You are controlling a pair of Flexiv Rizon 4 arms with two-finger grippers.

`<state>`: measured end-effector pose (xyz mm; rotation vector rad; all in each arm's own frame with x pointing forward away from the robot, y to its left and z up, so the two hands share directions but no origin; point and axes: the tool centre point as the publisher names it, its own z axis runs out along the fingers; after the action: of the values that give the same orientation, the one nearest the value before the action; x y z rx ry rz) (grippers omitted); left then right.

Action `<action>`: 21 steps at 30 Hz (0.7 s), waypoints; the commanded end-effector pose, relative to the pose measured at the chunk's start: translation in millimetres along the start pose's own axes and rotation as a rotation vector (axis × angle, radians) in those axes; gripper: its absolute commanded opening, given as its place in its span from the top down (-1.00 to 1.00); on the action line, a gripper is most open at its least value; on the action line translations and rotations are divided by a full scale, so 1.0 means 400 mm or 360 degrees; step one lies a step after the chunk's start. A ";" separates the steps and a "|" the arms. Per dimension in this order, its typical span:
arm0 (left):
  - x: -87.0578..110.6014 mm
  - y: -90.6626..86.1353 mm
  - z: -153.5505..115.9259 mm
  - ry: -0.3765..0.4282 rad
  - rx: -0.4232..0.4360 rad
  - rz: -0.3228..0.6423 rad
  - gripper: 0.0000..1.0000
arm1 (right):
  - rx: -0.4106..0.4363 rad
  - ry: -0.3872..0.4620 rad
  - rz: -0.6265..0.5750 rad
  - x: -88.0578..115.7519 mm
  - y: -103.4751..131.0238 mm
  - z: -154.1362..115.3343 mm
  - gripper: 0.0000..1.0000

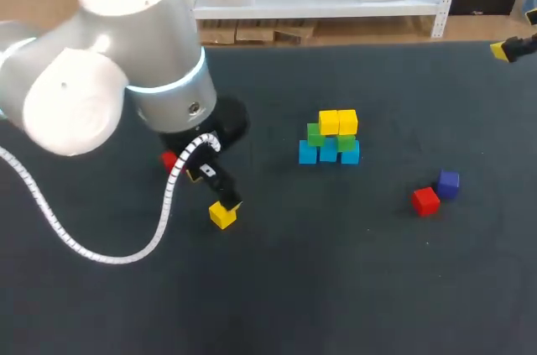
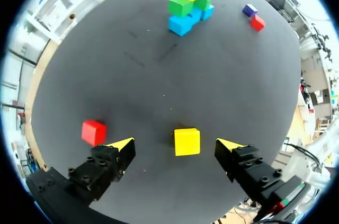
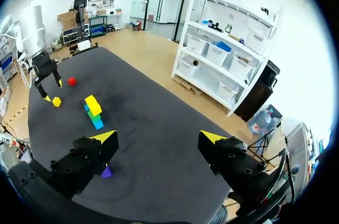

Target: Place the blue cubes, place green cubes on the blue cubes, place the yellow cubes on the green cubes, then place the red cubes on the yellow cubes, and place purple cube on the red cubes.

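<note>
Left gripper (image 2: 175, 145), fingers apart, brackets a small yellow cube (image 2: 187, 141), seemingly ready to grasp it; right gripper (image 3: 157, 137) also spread.

Your right gripper (image 3: 159, 138) hung over the dark table (image 3: 151, 99), its yellow-tipped fingers spread wide with nothing between them. A purple cube (image 3: 107, 172) lay on the table, well below the fingers. Farther ahead stood the stack (image 3: 94, 113), yellow over green over blue. Beyond it, your left gripper (image 3: 51, 89) hovered by a loose yellow cube (image 3: 56, 101) and a red cube (image 3: 71, 81).
</note>
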<state>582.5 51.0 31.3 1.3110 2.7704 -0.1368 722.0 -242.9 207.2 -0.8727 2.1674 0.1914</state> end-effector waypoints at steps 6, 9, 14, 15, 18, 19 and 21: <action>-0.029 0.009 0.049 0.0122 0.0046 0.0030 -1.00 | 0.0069 0.0000 0.0002 0.003 0.010 -0.005 -1.00; -0.028 0.012 0.059 0.0144 0.0048 0.0022 -1.00 | 0.0069 0.0000 0.0002 0.003 0.010 -0.005 -1.00; -0.025 0.017 0.073 0.0173 0.0045 0.0004 -1.00 | 0.0069 0.0000 0.0002 0.003 0.010 -0.005 -1.00; -0.024 0.017 0.074 0.0178 0.0046 -0.0003 -0.87 | 0.0069 0.0000 0.0002 0.003 0.010 -0.005 -1.00; -0.023 0.016 0.076 0.0182 0.0046 -0.0008 -0.01 | 0.0069 0.0000 0.0002 0.003 0.010 -0.005 -1.00; -0.022 0.015 0.077 0.0184 0.0047 -0.0010 0.05 | 0.0069 0.0000 0.0002 0.003 0.010 -0.005 -1.00; -0.021 0.016 0.077 0.0189 0.0046 -0.0028 0.30 | 0.0069 0.0000 0.0002 0.003 0.010 -0.005 -1.00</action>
<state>591.2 46.0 1.6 1.3467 2.8805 -0.1078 722.0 -242.8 207.3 -0.8719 2.1675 0.1892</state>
